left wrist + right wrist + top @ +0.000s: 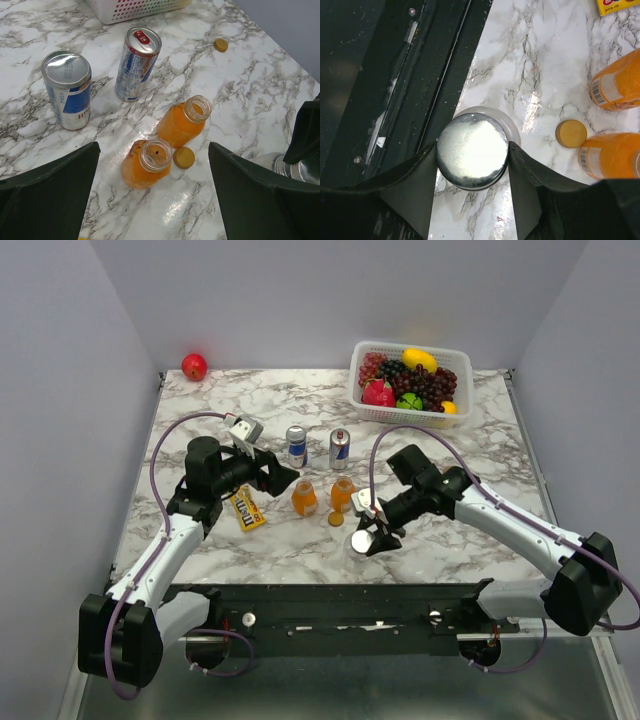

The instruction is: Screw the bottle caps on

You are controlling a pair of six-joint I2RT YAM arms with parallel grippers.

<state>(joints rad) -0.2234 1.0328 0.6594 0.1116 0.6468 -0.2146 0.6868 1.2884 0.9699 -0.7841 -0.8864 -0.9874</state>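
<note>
Marble table (200,410), right gripper (472,150) clamped on the silver lid (470,162).
Lid sat over the mouth of the glass jar (514,131); left gripper (153,147), left of the jar, gaped wide and empty near two uncapped orange bottles (182,122).

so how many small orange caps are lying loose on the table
2. One cap sits beside the nearer open orange bottle; the other cap lies alone farther off on the marble. More may be hidden.
</note>
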